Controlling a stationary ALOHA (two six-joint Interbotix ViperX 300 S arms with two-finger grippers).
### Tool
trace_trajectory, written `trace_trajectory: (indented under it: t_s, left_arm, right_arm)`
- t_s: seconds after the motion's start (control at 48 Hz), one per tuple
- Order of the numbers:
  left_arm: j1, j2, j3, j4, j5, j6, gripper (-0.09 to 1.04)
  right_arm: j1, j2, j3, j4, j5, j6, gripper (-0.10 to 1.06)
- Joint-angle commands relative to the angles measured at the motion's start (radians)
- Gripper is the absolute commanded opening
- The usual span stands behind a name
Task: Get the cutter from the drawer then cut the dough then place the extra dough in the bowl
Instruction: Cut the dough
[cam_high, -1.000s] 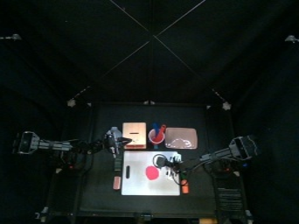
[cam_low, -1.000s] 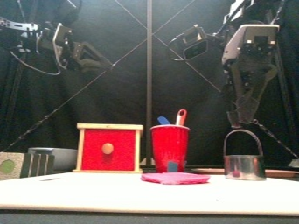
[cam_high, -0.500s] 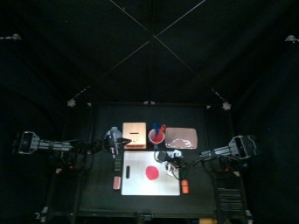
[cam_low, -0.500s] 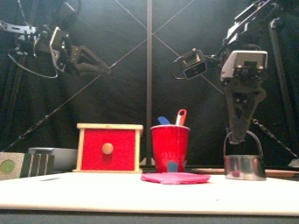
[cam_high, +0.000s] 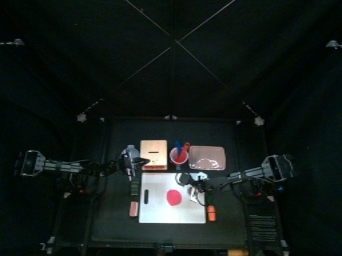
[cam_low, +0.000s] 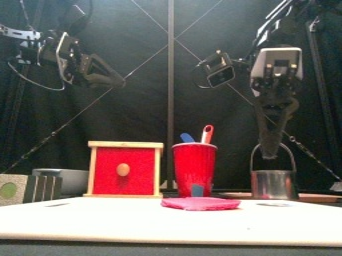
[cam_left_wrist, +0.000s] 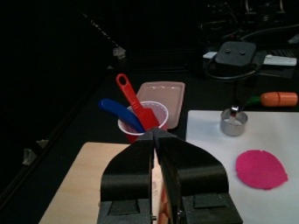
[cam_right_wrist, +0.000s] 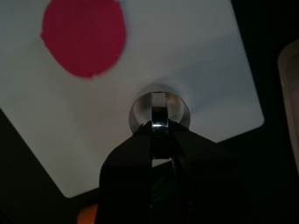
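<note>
The cutter (cam_low: 274, 185), a round metal ring with a wire handle, hangs upright from the right gripper (cam_low: 275, 149). The gripper's two jaws are pinched together on the top of the handle loop. The right wrist view looks straight down into the cutter's open ring, which sits directly under the jaw tips. Its lower rim is at the surface of the white cutting board (cam_high: 154, 212) or only just above it. The views do not settle whether it touches.

The cutter is near the board's back right corner. The dough (cam_high: 174, 197), a flat red disc, lies near the middle of the board. That puts it to the front and left of the cutter, apart from it and not under the ring. Judging by this, the cutter has to travel toward the board's centre before it can be pressed down. The right arm already holds it and is the nearer one.

Behind the board, along the tabletop's back edge, stand a wooden box (cam_low: 124, 170) with a red drawer front, a red cup (cam_low: 195, 168) holding toy knives, and a pink tray (cam_high: 207, 156). The left gripper (cam_left_wrist: 156, 140), jaws together on nothing, rests above the box, well away from the dough.
</note>
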Motion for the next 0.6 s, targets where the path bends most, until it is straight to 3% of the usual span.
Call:
trace_trajectory:
  t_s: [0.021,0.229,0.604]
  left_arm:
    - [0.000,0.000,0.000,-0.003,-0.009,0.002,0.45]
    - [0.026,0.000,0.034,-0.029,-0.040,0.002,0.45]
    - [0.034,-0.002,0.061,-0.034,-0.046,0.000,0.45]
  right_arm:
    - [0.021,0.025,-0.106,-0.003,0.002,-0.006,0.44]
    - [0.035,0.127,-0.239,-0.005,0.071,-0.014,0.44]
    - [0.032,0.249,-0.385,0.087,0.150,-0.163,0.44]
